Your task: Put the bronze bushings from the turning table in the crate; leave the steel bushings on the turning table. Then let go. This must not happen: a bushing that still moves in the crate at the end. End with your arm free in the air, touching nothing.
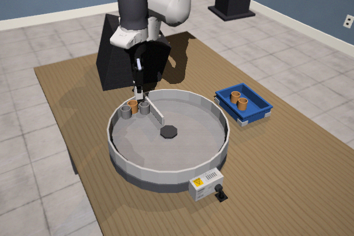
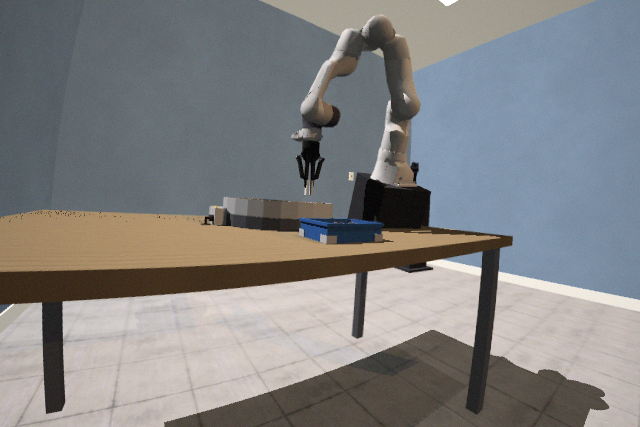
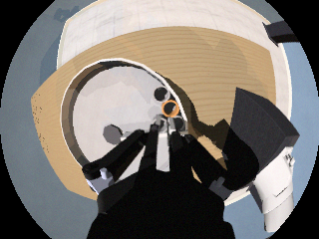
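My gripper (image 1: 139, 100) (image 2: 308, 191) (image 3: 163, 122) is nearly closed, with nothing held. It hangs above the turning table (image 1: 186, 153) (image 2: 279, 207) (image 3: 97, 100), over its back-left part in the top view. A bronze bushing (image 1: 133, 109) (image 3: 170, 116) stands between a steel bushing (image 1: 125, 113) on its left and another steel bushing (image 1: 144, 108) on its right. In the wrist view another steel bushing (image 3: 178, 122) shows partly beside the fingers; the top view hides it behind the gripper. Two bronze bushings, one behind (image 1: 235, 96) and one in front (image 1: 242, 104), stand in the blue crate (image 1: 255, 116) (image 2: 351, 231).
A light divider bar (image 1: 155, 111) runs inward from the turning table's rim, just right of the bushings. A dark hub (image 1: 168, 131) (image 3: 113, 133) sits at the centre. The raised rim surrounds the bushings. A white box with a warning label (image 1: 206, 183) stands against the front rim.
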`<state>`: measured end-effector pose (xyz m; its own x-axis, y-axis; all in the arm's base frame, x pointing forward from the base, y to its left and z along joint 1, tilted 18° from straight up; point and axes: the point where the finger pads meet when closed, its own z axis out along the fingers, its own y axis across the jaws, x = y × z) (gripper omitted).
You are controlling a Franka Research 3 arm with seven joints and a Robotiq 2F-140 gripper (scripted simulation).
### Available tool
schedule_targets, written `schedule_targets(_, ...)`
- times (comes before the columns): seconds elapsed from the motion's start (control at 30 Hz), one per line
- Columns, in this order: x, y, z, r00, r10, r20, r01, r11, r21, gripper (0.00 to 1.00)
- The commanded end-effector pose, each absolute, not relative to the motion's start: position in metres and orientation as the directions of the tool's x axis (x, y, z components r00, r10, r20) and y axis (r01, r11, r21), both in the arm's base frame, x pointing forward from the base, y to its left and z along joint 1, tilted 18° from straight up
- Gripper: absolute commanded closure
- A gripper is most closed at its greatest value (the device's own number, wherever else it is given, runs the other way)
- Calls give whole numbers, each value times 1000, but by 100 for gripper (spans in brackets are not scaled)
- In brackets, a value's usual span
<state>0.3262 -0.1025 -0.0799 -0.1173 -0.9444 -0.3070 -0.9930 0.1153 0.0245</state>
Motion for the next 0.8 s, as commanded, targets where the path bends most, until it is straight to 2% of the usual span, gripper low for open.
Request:
schedule_targets(0.0, 326, -109, -82, 37, -949, -312, -999, -25, -42, 90)
schedule_targets(0.27, 325, -119, -86, 110, -945, -308, -993, -94, -65, 90)
schedule_targets(0.77, 325, -120, -86, 121, -944, -308, -992, -104, -69, 90)
